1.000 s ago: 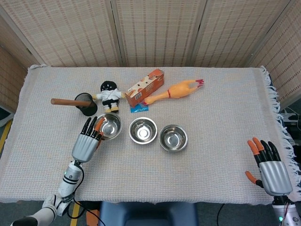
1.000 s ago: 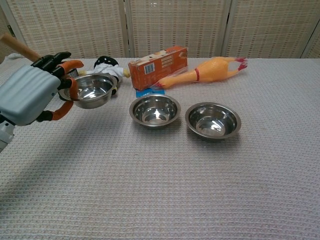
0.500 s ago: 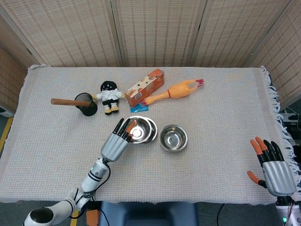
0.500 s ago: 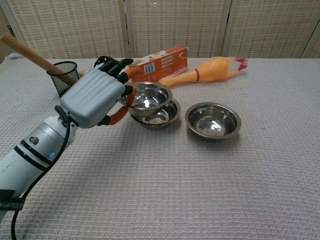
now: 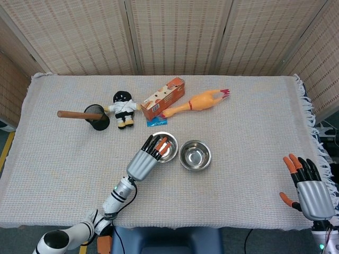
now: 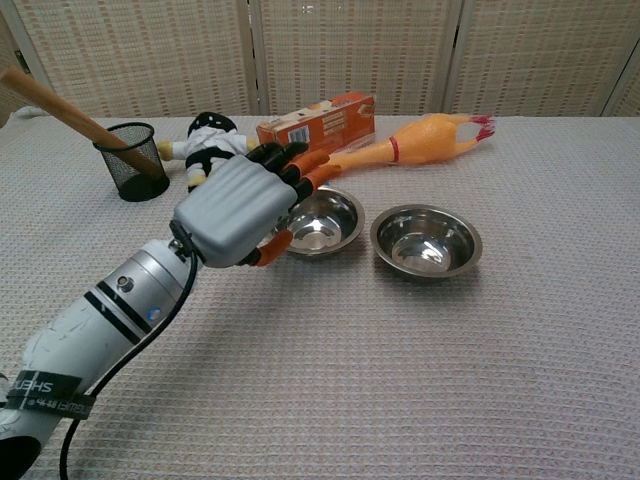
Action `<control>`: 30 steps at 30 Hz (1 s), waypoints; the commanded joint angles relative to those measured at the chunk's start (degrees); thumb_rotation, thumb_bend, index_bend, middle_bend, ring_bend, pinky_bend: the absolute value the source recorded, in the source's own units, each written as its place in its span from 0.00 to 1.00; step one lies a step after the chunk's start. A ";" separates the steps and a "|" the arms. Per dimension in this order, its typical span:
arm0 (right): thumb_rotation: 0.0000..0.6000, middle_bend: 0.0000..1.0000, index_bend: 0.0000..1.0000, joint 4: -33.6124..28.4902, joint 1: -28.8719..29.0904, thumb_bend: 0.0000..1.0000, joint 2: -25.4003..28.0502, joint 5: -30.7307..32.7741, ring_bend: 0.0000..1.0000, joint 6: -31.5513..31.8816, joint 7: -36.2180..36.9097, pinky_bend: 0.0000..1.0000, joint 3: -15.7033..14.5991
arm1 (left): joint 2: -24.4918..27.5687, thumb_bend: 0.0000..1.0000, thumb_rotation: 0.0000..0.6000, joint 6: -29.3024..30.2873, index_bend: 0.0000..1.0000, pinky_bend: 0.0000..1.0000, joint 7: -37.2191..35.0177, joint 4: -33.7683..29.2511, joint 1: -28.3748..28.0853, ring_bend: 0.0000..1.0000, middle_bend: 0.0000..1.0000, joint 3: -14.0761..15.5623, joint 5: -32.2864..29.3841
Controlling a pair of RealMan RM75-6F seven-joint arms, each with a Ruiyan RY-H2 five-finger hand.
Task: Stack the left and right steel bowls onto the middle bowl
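My left hand (image 5: pixel 144 162) (image 6: pixel 236 208) reaches over the left side of the middle bowl, fingers above the rim and thumb under it. It has opened to release the left steel bowl (image 5: pixel 168 150) (image 6: pixel 325 218), which now sits nested in the middle bowl, so the two look like one stack. The right steel bowl (image 5: pixel 195 155) (image 6: pixel 426 240) stands alone on the cloth just right of the stack. My right hand (image 5: pixel 310 193) hovers at the table's near right edge, fingers apart and empty, far from the bowls. The chest view does not show it.
Behind the bowls lie an orange box (image 5: pixel 163 98) (image 6: pixel 316 120), a rubber chicken (image 5: pixel 201 100) (image 6: pixel 425 140) and a small doll (image 5: pixel 123 108) (image 6: pixel 205 145). A black mesh cup (image 5: pixel 97 117) (image 6: pixel 130 162) with a wooden stick stands at the back left.
My left hand carried the left bowl rightward from its place and lowered it into the middle bowl. The right hand barely moved.
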 commanded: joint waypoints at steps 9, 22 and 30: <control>1.00 0.00 0.00 2.95 3.56 0.09 -3.97 -2.06 0.00 -4.82 -2.17 0.00 -0.13 | 19.40 0.46 1.00 2.76 0.00 0.11 9.42 -29.10 11.18 0.00 0.00 6.31 -1.87; 1.00 0.00 0.33 15.92 18.26 0.17 -20.85 -6.00 0.00 -17.98 -4.98 0.00 3.68 | 32.93 0.45 1.00 18.73 0.00 0.08 1.07 -32.32 28.40 0.00 0.00 12.25 -1.75; 1.00 0.00 0.39 24.13 23.89 0.22 -30.68 -3.39 0.00 -22.51 -8.04 0.00 5.90 | 34.88 0.45 1.00 21.40 0.00 0.08 -2.05 -32.37 30.43 0.00 0.00 10.93 0.14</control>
